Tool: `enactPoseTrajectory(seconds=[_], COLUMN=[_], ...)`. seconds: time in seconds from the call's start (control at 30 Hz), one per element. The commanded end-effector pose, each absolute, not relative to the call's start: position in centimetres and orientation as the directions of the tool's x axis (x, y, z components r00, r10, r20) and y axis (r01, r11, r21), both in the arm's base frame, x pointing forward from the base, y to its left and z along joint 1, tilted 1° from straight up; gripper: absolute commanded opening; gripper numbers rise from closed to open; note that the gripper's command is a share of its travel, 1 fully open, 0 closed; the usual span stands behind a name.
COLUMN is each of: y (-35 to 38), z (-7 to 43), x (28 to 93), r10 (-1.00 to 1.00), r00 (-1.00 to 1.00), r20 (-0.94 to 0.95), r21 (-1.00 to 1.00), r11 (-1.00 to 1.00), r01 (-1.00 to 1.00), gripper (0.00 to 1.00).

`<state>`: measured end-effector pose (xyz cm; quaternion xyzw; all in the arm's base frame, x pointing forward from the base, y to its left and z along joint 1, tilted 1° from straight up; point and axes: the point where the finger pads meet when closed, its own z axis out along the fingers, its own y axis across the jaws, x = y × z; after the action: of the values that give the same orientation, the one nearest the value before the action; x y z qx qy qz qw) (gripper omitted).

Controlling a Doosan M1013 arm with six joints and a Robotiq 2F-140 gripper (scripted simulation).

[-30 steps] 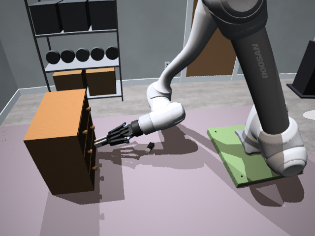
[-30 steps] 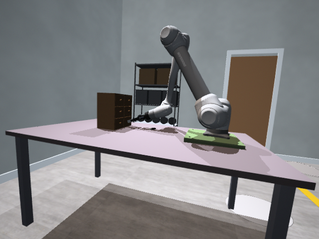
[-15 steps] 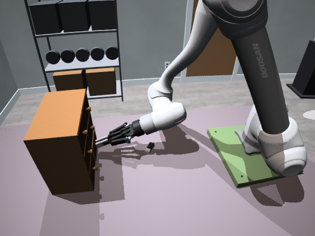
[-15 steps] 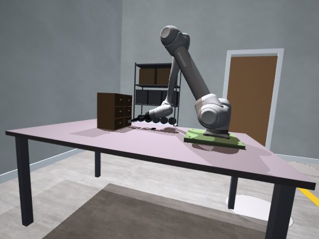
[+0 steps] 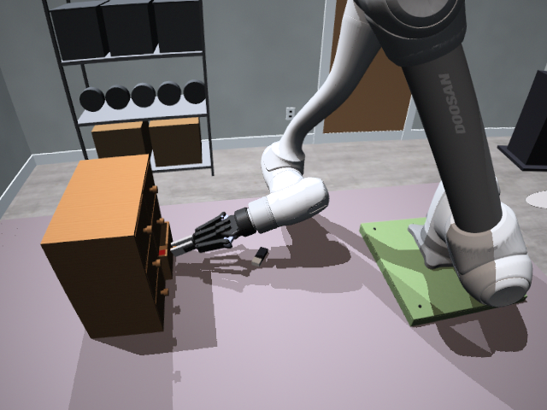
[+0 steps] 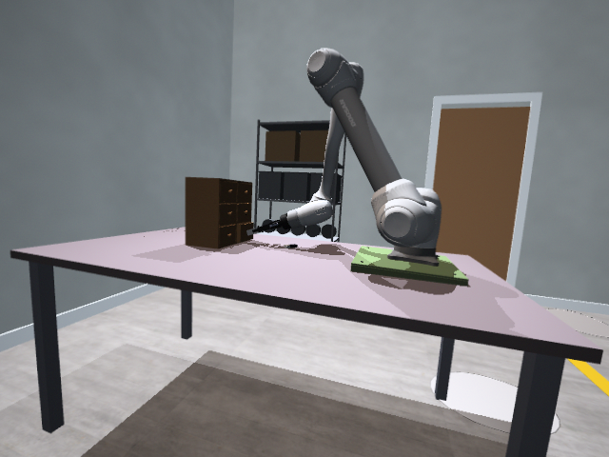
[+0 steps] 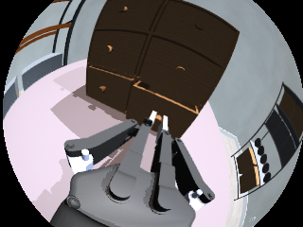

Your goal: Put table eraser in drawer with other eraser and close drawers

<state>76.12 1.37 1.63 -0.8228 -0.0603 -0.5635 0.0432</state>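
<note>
The small wooden chest (image 5: 103, 243) stands on the table at the left, with its two columns of drawers facing my gripper. My gripper (image 5: 173, 248) lies level, shut on the knob of the bottom drawer (image 5: 166, 245) in the column farther from the top camera. This drawer stands a little way out of the chest's front. In the wrist view it is the lower right drawer (image 7: 166, 102), with my fingertips at its front. A small red patch (image 5: 162, 252) shows at its side. The black and pale eraser (image 5: 260, 256) lies on the table under my wrist.
The arm's green base plate (image 5: 410, 271) sits at the right of the table. A metal shelf rack (image 5: 132, 84) with boxes and dark round things stands beyond the table behind the chest. The other drawers look pushed in.
</note>
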Motion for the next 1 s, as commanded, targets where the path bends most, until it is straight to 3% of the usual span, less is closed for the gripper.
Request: enactPoseTrajectory(seconds=[0.0,0.97], y=[1.3,0.8], z=[1.6,1.7], x=[75.8,72.3], r10=[0.051,0.051], r00=[0.358,0.358], r20=[0.933,0.933], r21=[-0.003,-0.003], r11=[-0.989,-0.989], r01=[0.148,0.148], gripper=[0.08,0.08])
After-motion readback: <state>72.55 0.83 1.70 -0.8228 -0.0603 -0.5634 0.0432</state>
